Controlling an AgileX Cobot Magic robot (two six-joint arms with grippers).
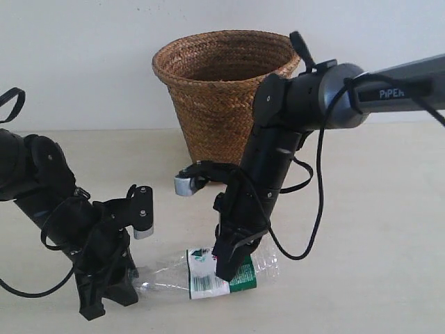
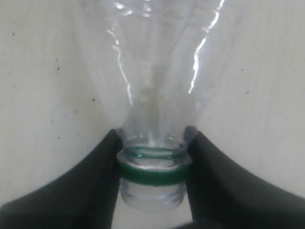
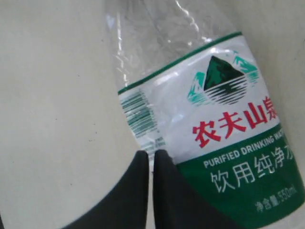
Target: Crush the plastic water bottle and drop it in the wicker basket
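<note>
On the table (image 1: 375, 229), the plastic water bottle (image 1: 200, 282) lay on its side, clear thru the body, in front of the wicker basket (image 1: 215, 111), whose inside showed only weave. L gripper (image 2: 152, 164) was clamped on the neck at the green ring. R gripper (image 3: 150, 164) had fingers all but together, tips at the label's barcode edge.

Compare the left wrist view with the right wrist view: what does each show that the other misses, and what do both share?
Left wrist only: the neck of the plastic water bottle with its green ring, clamped in the left gripper. Right wrist only: the label with red characters, the barcode, and the right gripper, fingers almost together at the label's edge. Both: clear bottle plastic on the pale table.
</note>
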